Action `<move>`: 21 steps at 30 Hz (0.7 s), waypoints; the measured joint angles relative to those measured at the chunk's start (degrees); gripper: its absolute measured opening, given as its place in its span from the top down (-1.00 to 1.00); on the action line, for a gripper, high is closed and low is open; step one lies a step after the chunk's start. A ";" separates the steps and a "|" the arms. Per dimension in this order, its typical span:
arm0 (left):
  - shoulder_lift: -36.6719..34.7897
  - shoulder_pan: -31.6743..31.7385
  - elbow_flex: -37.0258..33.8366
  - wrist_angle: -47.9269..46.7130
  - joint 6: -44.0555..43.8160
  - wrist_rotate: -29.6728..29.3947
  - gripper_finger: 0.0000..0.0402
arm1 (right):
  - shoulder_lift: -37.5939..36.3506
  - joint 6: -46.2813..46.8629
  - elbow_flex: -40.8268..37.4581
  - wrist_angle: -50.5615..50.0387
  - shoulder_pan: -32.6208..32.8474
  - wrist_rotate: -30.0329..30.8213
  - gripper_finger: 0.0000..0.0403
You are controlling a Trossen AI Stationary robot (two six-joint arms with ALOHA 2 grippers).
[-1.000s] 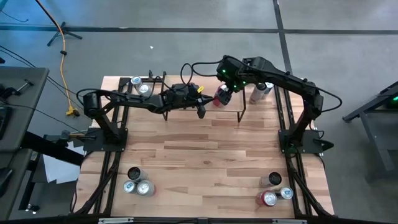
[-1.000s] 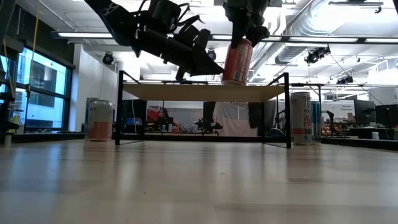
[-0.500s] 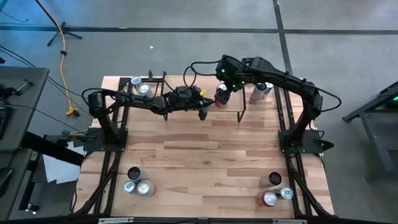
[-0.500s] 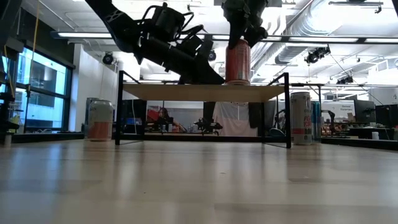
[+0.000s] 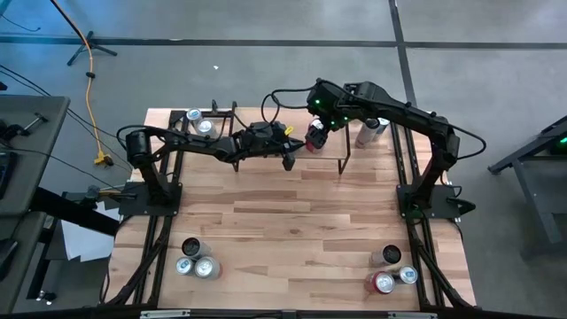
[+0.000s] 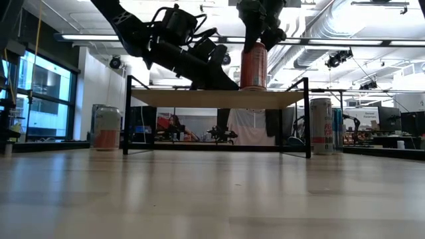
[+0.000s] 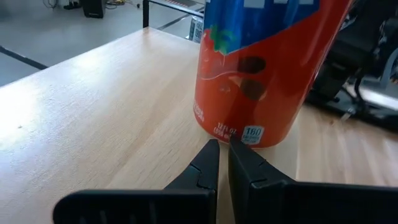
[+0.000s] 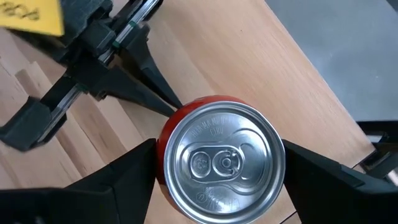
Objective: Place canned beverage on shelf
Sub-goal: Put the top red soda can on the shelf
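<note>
Can: the red canned beverage (image 6: 254,66) stands upright on the shelf (image 6: 219,98), toward the shelf's right-hand end in the low view, its base flat on the plank.
Shelf: a light wood plank on thin black legs, set on the bench (image 5: 292,221) near its far edge.
Right gripper: the right gripper (image 8: 217,163) comes down over the can from above, one finger on each side of the can's upper wall. The jaws are spread to about the can's width and look closed on the can, though firm pressure cannot be confirmed.
Left gripper: the left gripper (image 7: 222,163) has its fingers together and holds nothing. Its tips rest low on the shelf plank, right at the can's base on the side away from the right arm; touching or just short of it, I cannot tell.
Weight: judged moderately heavy if full, since the pull tab looks unopened in the right wrist view; the mass sits evenly, so it should stand steadily once let go.
Stiffness: thin metal wall, stiff enough under a light squeeze, likely to dent under a hard one.
Surface: smooth printed wall, probably slippery, so a grip could slide.
Where to hold: across the cylinder's upper wall below the rim, fingers opposite each other, as the right gripper does.
Risk: a tall can on a narrow plank could tip if nudged sideways by either arm.
Other cans: more cans (image 5: 202,124) stand on the bench to either side of the shelf and near the bench's front corners (image 5: 197,260).
</note>
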 joint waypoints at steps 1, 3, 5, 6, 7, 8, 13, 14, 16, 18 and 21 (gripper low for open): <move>0.00 0.00 0.00 -0.01 0.84 -0.10 1.00 | 0.00 -0.56 0.00 0.02 0.00 0.02 -0.46; -0.20 0.01 0.00 -0.61 2.42 -0.59 1.00 | 0.00 -0.77 0.00 0.00 0.00 0.04 -0.46; -0.70 0.07 -0.02 -1.12 3.92 -1.51 1.00 | 0.01 -0.46 0.00 0.02 0.00 0.09 -0.46; -1.19 0.14 -0.02 -1.31 4.62 -2.01 1.00 | 0.02 -0.38 0.00 -0.01 0.00 0.13 -0.46; -1.62 0.23 -0.02 -0.91 5.47 -2.58 1.00 | 0.02 -0.29 0.00 -0.03 0.02 0.13 -0.46; -2.16 0.39 -0.02 -0.92 6.19 -2.96 1.00 | 0.02 -0.25 0.00 -0.04 0.03 0.16 -0.46; -5.22 1.57 -0.02 -1.21 8.56 -3.59 1.00 | 0.02 -2.30 0.00 -0.22 0.44 0.39 -0.46; -6.11 1.75 -0.02 -1.43 8.62 -3.64 1.00 | 0.02 -3.40 0.00 -0.27 0.60 0.37 -0.46; -8.18 2.06 -0.02 -1.79 8.87 -3.71 1.00 | 0.02 -5.20 0.00 -0.33 0.92 0.47 -0.46; -10.78 2.35 -0.02 -3.12 9.91 -3.72 1.00 | 0.04 -6.36 0.00 -0.09 1.32 1.02 -0.46; -15.16 2.36 -0.02 -4.24 11.78 -3.74 1.00 | 0.43 -7.24 0.00 0.71 2.02 3.42 -0.46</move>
